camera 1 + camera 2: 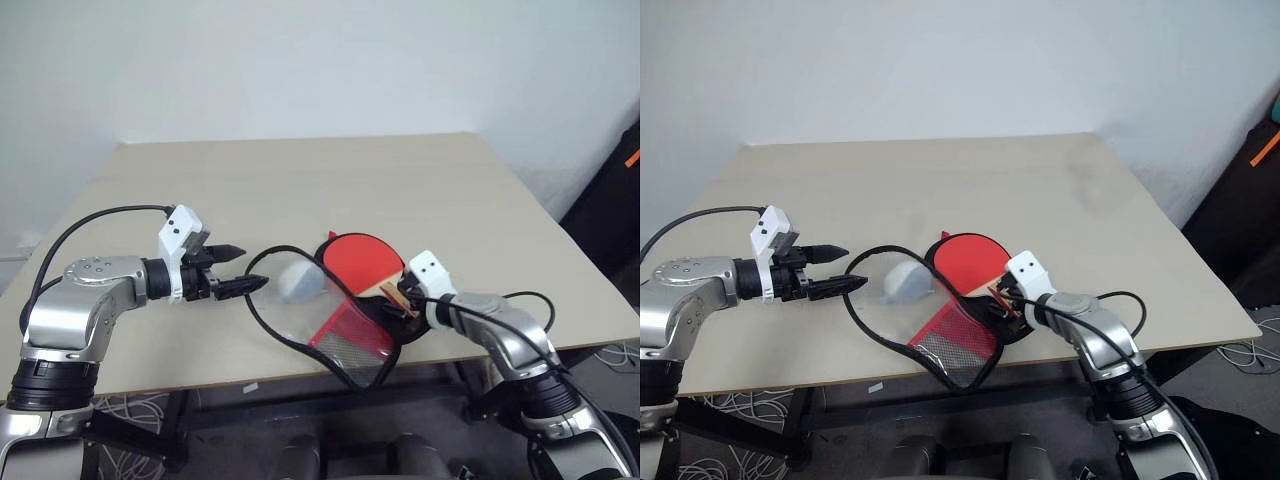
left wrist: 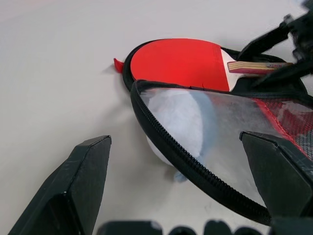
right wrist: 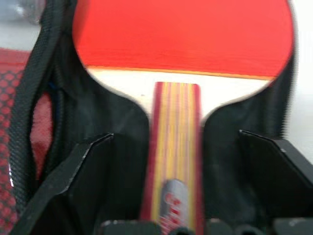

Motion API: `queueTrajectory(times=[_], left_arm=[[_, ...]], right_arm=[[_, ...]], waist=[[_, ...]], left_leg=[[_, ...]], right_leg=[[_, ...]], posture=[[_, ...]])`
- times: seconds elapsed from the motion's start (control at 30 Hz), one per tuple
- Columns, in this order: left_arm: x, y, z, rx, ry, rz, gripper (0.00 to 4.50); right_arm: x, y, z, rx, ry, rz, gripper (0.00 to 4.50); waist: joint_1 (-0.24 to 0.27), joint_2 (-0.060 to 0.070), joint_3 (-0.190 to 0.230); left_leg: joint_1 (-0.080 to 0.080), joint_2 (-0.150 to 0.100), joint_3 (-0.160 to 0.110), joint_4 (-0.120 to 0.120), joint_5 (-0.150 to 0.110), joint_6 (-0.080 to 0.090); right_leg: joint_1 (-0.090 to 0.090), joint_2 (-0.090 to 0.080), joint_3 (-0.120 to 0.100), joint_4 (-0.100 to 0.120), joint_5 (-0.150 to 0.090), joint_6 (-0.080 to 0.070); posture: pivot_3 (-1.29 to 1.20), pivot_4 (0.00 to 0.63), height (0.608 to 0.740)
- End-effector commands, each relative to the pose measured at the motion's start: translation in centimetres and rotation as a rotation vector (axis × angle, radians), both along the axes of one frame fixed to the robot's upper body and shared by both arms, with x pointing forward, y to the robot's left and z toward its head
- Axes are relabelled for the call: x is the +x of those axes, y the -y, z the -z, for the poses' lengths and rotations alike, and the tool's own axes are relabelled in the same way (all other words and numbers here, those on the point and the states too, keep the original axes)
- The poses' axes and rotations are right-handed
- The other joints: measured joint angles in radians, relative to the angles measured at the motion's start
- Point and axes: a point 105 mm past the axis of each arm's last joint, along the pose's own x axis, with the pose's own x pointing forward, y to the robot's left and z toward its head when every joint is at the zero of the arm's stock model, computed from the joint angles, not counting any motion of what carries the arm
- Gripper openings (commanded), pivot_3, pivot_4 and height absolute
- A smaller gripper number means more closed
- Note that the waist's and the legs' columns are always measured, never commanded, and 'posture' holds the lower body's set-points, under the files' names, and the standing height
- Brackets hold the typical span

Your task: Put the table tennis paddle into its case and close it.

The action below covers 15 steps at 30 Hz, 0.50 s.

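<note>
The table tennis paddle [image 1: 360,258] lies red face up inside the open case [image 1: 347,336], on its black lining, with the striped wooden handle [image 3: 174,147] pointing at my right gripper [image 3: 176,134]. That gripper is open, its fingers standing wide on either side of the handle and apart from it. The case's clear plastic flap [image 2: 230,122], edged by a black zip, lies spread towards the table's front edge. My left gripper [image 1: 252,268] is open just left of the flap's zip edge, holding nothing.
A pale round object [image 1: 297,282] lies under the clear flap. The beige table [image 1: 300,180] has bare room behind and to the left. The case's end overhangs the front edge [image 1: 200,375]. Something black [image 1: 612,220] stands beyond the right edge.
</note>
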Motion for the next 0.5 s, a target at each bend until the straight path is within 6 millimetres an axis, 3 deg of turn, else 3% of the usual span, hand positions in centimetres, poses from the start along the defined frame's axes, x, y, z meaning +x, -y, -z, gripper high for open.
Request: queueTrajectory(times=[0.03, 0.27, 0.37, 0.5], left_arm=[[-0.3, -1.2, -2.0, 0.017, 0.058, -0.012, 4.5], [-1.3, -3.3, -1.3, 0.036, 0.009, -0.039, 4.5], [-1.4, -3.9, -0.3, 0.024, -0.013, -0.069, 3.89], [-1.4, -3.5, 1.2, 0.006, -0.026, -0.083, 2.54]], right_arm=[[1.3, 3.2, -6.6, 0.151, 0.115, 0.0, 4.46], [2.7, 8.6, -11.6, 0.16, 0.224, 0.06, 4.46], [3.5, 10.0, -13.1, 0.145, 0.268, 0.096, 4.5], [4.3, 10.5, -14.5, 0.143, 0.308, 0.12, 4.5]], waist=[[0.0, 0.001, 0.001], [-0.002, 0.001, 0.0], [-0.003, 0.001, 0.001], [-0.003, 0.002, 0.001]], left_leg=[[0.0, 0.0, 0.0, 0.0, 0.0, 0.0], [0.001, 0.001, 0.001, -0.001, 0.0, 0.0], [0.0, 0.001, 0.002, -0.001, 0.0, 0.0], [0.0, 0.001, 0.002, -0.001, 0.0, 0.0]], right_leg=[[0.0, 0.0, 0.0, 0.0, 0.0, 0.0], [0.0, 0.0, 0.0, -0.001, 0.0, 0.0], [-0.001, 0.0, 0.0, -0.001, 0.0, -0.001], [-0.001, 0.0, 0.0, -0.001, 0.0, -0.001]], posture=[[0.0, 0.0, 0.698], [0.0, 0.0, 0.698], [0.0, 0.0, 0.698], [0.0, 0.0, 0.698]])
